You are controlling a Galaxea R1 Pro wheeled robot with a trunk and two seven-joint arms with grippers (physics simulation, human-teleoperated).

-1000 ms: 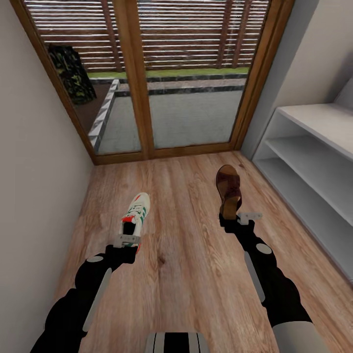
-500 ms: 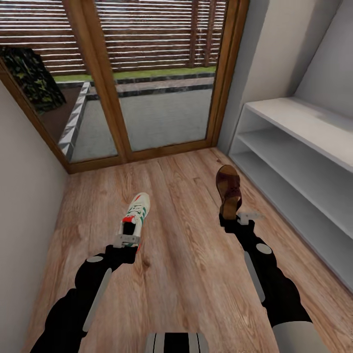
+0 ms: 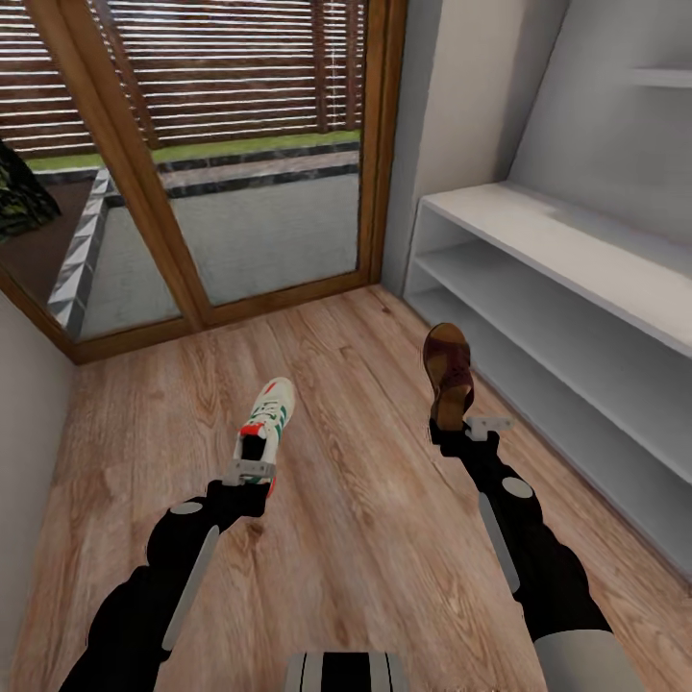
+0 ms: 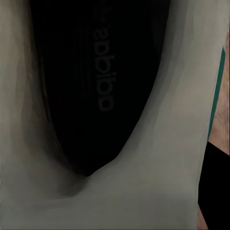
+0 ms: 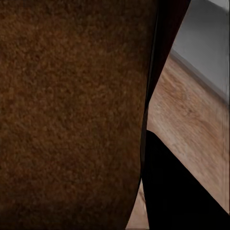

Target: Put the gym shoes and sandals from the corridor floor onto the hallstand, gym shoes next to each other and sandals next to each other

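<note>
The left hand (image 3: 252, 471) pinches a sneaker (image 3: 265, 418) by its heel; the right hand (image 3: 459, 430) pinches a sandal (image 3: 449, 370) likewise, nearer the rack (image 3: 538, 231). Both look light, semi-stiff; heel grips suit.

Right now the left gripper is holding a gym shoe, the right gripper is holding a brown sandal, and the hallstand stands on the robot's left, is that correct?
Nearly. The hallstand stands on the robot's right, not its left, as the head view shows. The rest holds: the left gripper holds a gym shoe, and the right gripper holds a brown sandal.
</note>
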